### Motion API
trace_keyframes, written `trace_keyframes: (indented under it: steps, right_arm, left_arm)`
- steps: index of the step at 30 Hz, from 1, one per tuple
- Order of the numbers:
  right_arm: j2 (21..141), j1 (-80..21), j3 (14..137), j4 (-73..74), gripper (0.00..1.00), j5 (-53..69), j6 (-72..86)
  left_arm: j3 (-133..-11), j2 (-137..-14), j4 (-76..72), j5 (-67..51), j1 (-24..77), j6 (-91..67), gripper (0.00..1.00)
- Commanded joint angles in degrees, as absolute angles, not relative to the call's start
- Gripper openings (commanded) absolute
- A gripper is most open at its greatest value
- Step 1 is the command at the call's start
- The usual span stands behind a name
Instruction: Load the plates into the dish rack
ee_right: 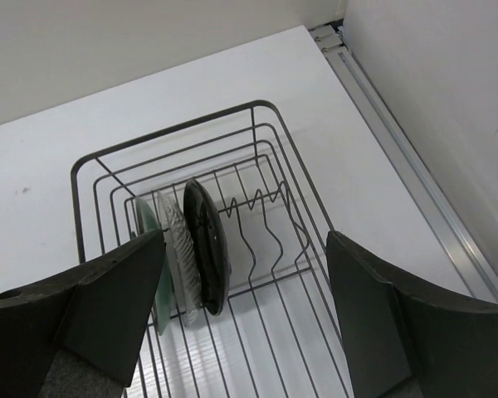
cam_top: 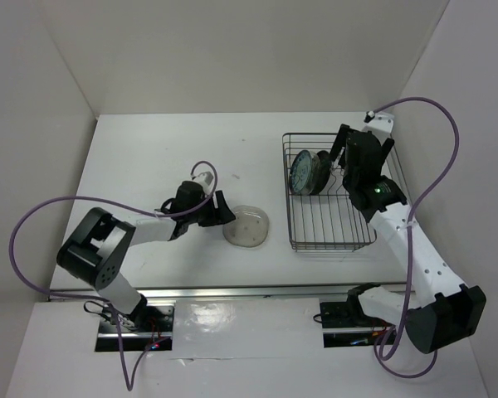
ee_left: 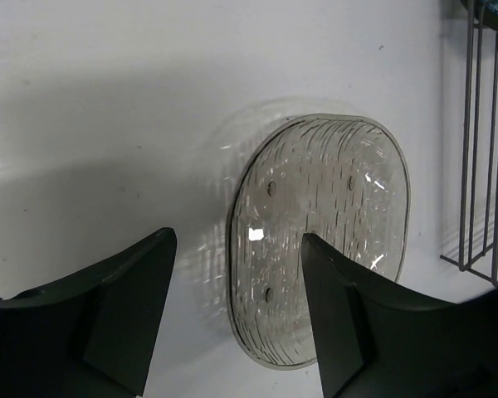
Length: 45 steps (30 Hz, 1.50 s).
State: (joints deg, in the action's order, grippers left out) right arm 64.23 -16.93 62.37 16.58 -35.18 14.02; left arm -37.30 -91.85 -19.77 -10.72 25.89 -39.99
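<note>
**Last plate pickup: left end effector open, plate just ahead**
Left end effector (ee_left: 238, 242): jaws wide apart, nothing held. The grey-beige plate (ee_left: 324, 224) lies flat on the surface (ee_left: 108, 99) just ahead, offset rightward. Recommended: centre on the near rim, slip one finger under the edge, close gently. Right end effector (ee_right: 245, 240): wide open, empty, above the dish rack (ee_right: 174, 133), where three plates (ee_right: 206, 240) stand upright.

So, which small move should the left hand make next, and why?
Probably ease the left hand forward and down until its open fingers straddle the near rim of the translucent plate. That plate lies flat on the table beside the dish rack, where three plates already stand. The hand is open and aimed at the plate but does not yet grip it.
</note>
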Motion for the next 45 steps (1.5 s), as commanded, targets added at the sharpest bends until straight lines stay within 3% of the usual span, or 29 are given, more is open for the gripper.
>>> trace_keyframes:
  steps: [1,5,9,10,11,12,16,17,23,29,33,39,45]
  right_arm:
    - [62.93,-17.67,64.34,18.11,0.85,-35.95,14.15]
    - [62.40,-17.67,64.34,18.11,0.85,-34.63,14.15]
    - [61.79,-17.67,63.81,17.41,0.85,-32.35,14.68]
    - [61.27,-17.67,63.81,16.45,0.87,-30.08,14.68]
    - [61.26,-17.67,63.11,15.65,0.87,-28.06,14.68]
    - [60.39,-17.67,61.97,14.60,0.87,-25.08,13.02]
    - [57.92,-17.67,57.49,6.17,0.92,-2.51,10.63]
    - [57.40,-17.67,56.87,4.67,0.92,5.89,10.63]
    - [63.10,-18.81,55.38,-0.52,0.94,30.04,10.63]
    - [65.48,-26.80,51.77,-2.90,0.94,33.57,6.86]
    - [66.62,-29.61,51.77,-0.53,0.92,31.73,5.80]
    - [69.52,-33.65,50.71,-0.53,0.81,28.22,5.80]
    - [67.77,-34.72,50.71,-0.53,0.82,22.51,5.80]
  left_arm:
    - [-38.23,-93.95,-19.86,-10.12,27.59,-38.14,0.75]
    - [-39.28,-95.18,-17.41,-8.70,28.12,-38.14,0.58]
    - [-40.52,-96.94,-15.64,-7.03,28.12,-38.67,0.31]
    - [-41.74,-96.94,-14.86,-7.03,28.12,-38.67,0.13]
    - [-41.75,-97.64,-14.33,-7.03,28.12,-38.67,0.12]
    - [-42.62,-97.65,-13.63,-6.51,28.12,-38.67,0.00]
    - [-42.63,-94.15,-11.78,-3.00,28.12,-40.07,0.00]
    - [-41.50,-89.26,-11.78,-2.38,28.12,-40.08,0.00]
    - [-35.07,-69.98,-19.51,-7.64,28.12,-39.21,0.00]
    - [-34.46,-65.30,-23.98,-11.95,28.12,-39.02,0.00]
    - [-33.75,-64.78,-26.80,-11.95,28.12,-39.73,0.00]
    - [-32.08,-62.76,-29.98,-13.18,28.12,-40.34,0.00]
    - [-32.08,-61.52,-28.65,-12.04,28.12,-39.81,0.00]
